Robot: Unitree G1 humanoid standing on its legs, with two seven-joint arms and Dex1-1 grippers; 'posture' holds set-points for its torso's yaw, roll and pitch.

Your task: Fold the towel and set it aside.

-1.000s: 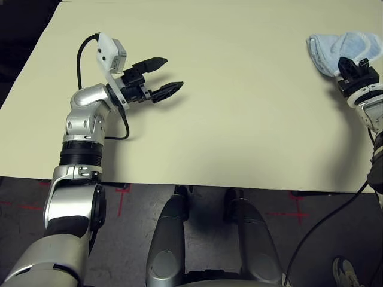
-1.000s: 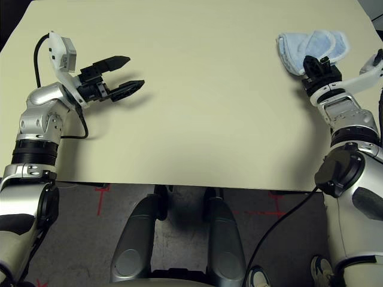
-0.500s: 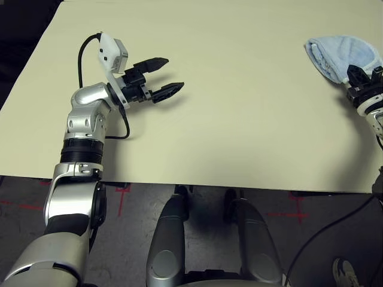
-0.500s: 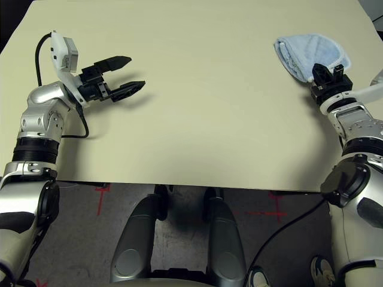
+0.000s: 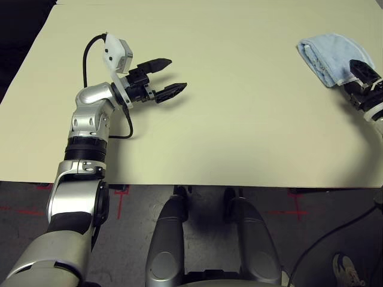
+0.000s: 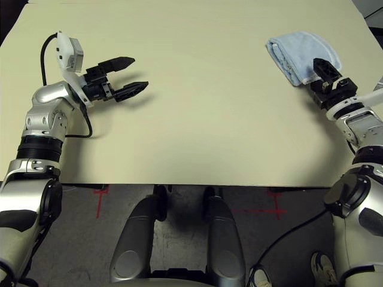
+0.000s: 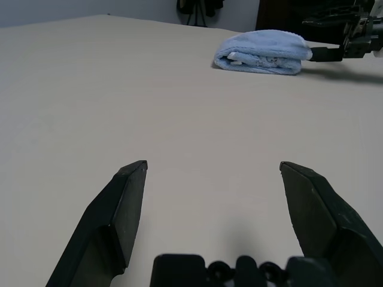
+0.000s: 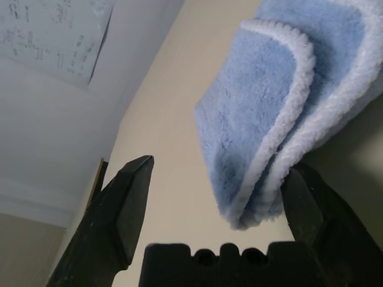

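Observation:
The towel, light blue with a whitish border, lies folded at the far right of the cream table. My right gripper is open just on the near side of it. In the right wrist view the towel's folded edge hangs in front of the spread fingers, close to one of them, and nothing is gripped. My left gripper hovers open over the left part of the table, far from the towel, with nothing between its fingers.
A black cable loops from the left wrist camera down beside the forearm. The table's near edge runs in front of me, with dark floor and red tape marks below it.
The right gripper has opened, let go of the towel and drawn back toward me. The towel has settled folded but not flat. The left arm has kept its pose.

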